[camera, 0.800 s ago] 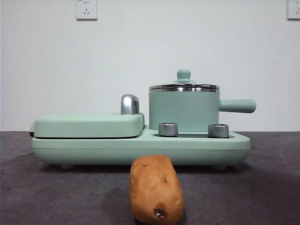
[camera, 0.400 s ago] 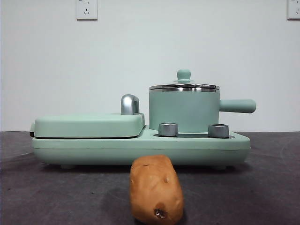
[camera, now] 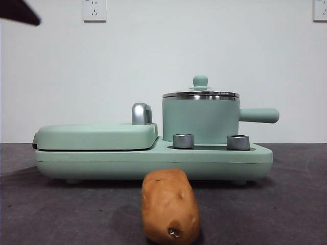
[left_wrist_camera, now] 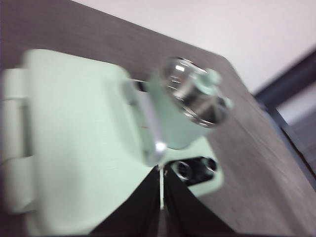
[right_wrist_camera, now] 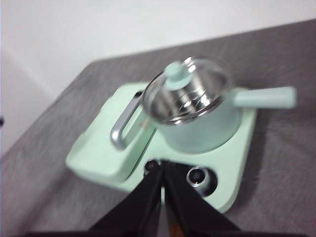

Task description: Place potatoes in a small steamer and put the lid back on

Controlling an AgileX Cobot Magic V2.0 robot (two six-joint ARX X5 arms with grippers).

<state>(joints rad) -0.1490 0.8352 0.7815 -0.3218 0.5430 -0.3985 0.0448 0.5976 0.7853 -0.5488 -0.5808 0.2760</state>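
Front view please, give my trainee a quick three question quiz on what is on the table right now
1. True or false: the round glass lid sits on the mint-green cylindrical steamer pot.
2. Where does the oblong orange-brown potato lie? A in the pot; B on the table in front of the appliance; C on the flat green griddle cover.
3. How many steel knobs face the camera?

Key: 1 true; 2 B; 3 two.

Open air above lid (camera: 200, 93); griddle handle (camera: 141, 113) seemingly just beside steamer (camera: 200, 120).

left end effector (left_wrist_camera: 161, 197): black tapered jaws | right end effector (right_wrist_camera: 163, 190): black, apparently matte, blurred
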